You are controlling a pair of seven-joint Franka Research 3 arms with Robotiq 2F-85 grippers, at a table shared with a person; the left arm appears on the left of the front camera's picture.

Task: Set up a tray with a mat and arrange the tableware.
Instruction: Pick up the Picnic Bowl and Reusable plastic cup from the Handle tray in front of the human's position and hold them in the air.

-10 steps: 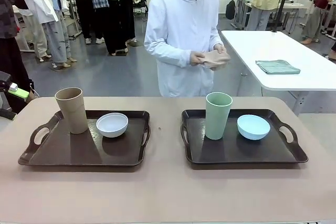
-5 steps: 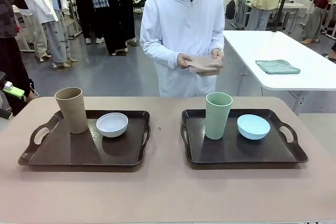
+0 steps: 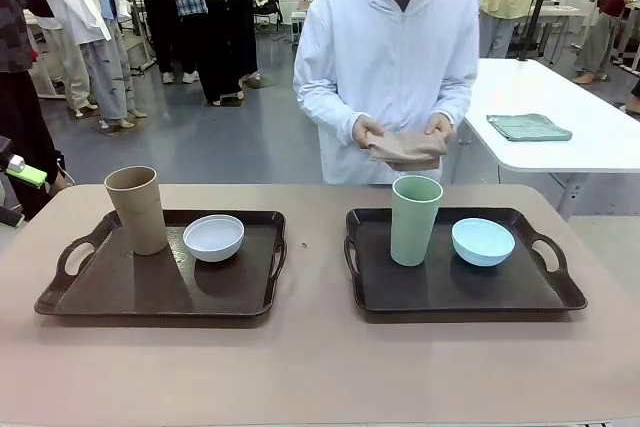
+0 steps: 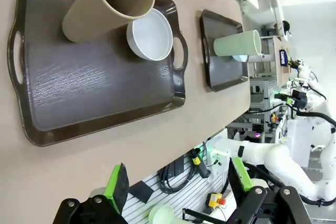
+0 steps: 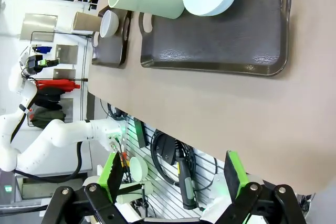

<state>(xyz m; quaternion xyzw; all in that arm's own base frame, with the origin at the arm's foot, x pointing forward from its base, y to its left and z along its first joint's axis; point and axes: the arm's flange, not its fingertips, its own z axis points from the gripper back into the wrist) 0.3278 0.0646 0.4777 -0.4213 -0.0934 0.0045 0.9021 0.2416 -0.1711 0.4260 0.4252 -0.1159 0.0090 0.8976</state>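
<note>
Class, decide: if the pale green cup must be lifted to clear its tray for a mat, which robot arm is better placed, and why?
Probably right: the pale green cup stands on the tray on the robot's right side, and the right gripper faces it, open and empty.

The left tray and right tray look grained and faintly glossy; the tan cup and pale green cup look matt plastic; the mat is cloth.

No legible txt, brand or nr anywhere. One blue label far ahead of the left gripper, right of its jaws (print too small to read).
</note>
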